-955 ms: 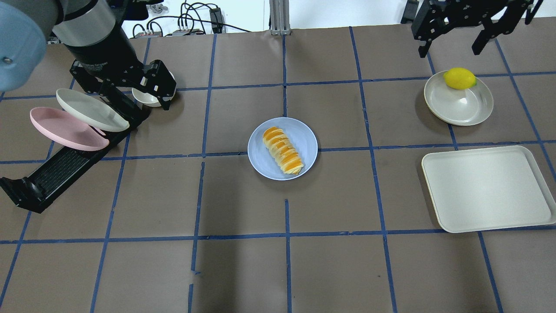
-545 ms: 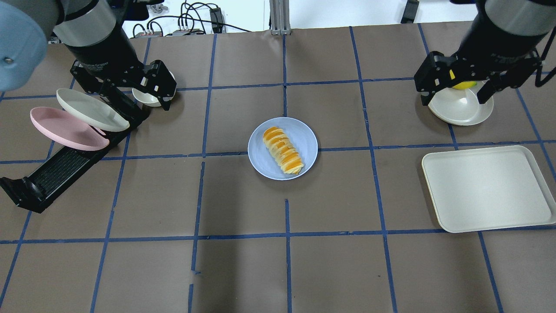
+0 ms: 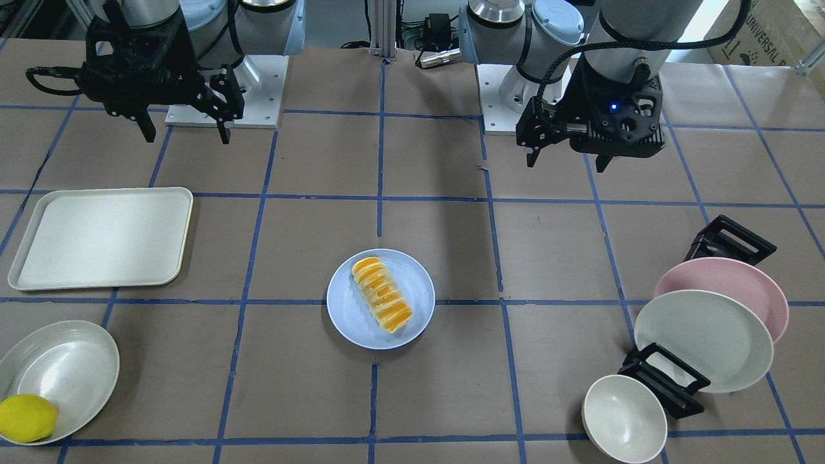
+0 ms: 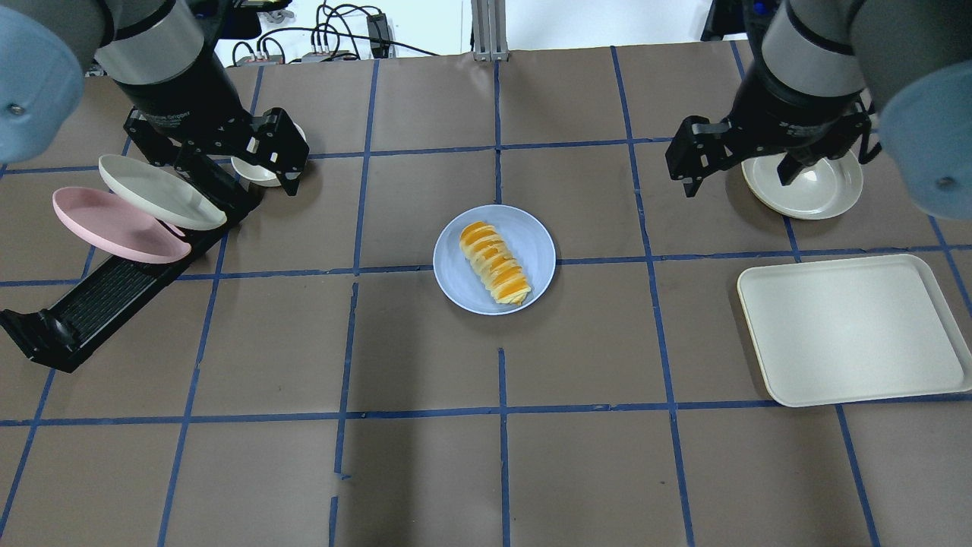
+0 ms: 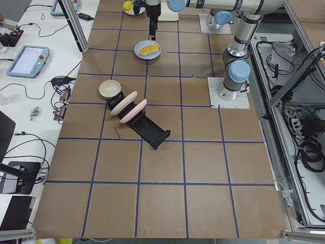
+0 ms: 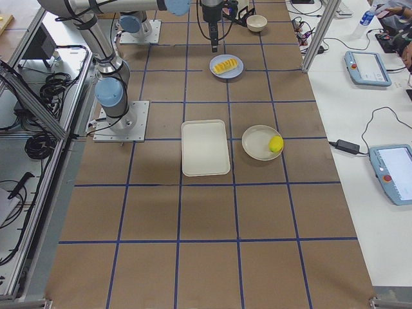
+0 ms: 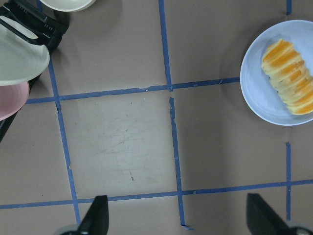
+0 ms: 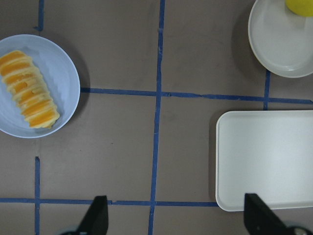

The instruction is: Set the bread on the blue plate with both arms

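The bread [image 4: 493,262], a ridged orange and cream loaf, lies diagonally on the blue plate [image 4: 533,241] at the table's middle. Both also show in the front view, bread [image 3: 381,303] on plate [image 3: 347,312]. My left gripper [image 4: 228,163] hangs open and empty above the table, left of the plate by the dish rack. Its wrist view shows the bread [image 7: 289,77] at upper right. My right gripper [image 4: 736,181] hangs open and empty to the plate's right, over the edge of the cream plate. Its wrist view shows the bread [image 8: 29,89] at upper left.
A cream tray [image 4: 850,330] lies at the right. A cream plate [image 3: 58,374] holds a lemon [image 3: 26,417]. At the left, a black dish rack [image 4: 91,304] holds a pink plate [image 4: 114,224] and a white plate [image 4: 159,190]. A small bowl [image 3: 624,419] sits beside the rack.
My right arm has swung from the far right corner inward and left, now covering the lemon in the overhead view. The left arm, bread and plate have not moved.
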You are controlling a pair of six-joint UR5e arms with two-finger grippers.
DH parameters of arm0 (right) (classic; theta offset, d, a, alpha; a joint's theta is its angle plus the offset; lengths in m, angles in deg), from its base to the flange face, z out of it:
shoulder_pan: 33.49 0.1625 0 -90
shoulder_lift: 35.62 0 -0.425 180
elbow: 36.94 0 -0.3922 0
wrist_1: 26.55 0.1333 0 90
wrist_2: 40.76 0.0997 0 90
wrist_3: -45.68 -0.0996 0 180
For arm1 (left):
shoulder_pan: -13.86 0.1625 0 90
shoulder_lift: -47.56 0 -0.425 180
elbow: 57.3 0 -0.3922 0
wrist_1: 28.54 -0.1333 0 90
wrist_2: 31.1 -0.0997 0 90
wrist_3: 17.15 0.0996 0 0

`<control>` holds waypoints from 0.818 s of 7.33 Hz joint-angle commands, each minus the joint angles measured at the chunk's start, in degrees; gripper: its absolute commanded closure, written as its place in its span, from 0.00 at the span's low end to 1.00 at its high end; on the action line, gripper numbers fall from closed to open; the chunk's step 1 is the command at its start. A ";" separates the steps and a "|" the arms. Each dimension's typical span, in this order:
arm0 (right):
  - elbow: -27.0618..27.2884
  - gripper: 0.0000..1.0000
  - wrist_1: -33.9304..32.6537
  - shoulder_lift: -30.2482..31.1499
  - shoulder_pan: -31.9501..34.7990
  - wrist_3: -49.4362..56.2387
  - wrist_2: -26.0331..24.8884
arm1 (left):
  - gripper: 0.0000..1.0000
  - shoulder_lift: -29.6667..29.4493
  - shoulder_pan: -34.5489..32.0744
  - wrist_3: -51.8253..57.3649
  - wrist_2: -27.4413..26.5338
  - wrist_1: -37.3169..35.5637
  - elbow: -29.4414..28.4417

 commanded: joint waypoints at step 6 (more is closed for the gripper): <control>-3.02 0.03 1.60 -3.65 -0.33 0.23 -0.33 | 0.00 -0.22 0.00 0.01 0.04 -0.03 -0.15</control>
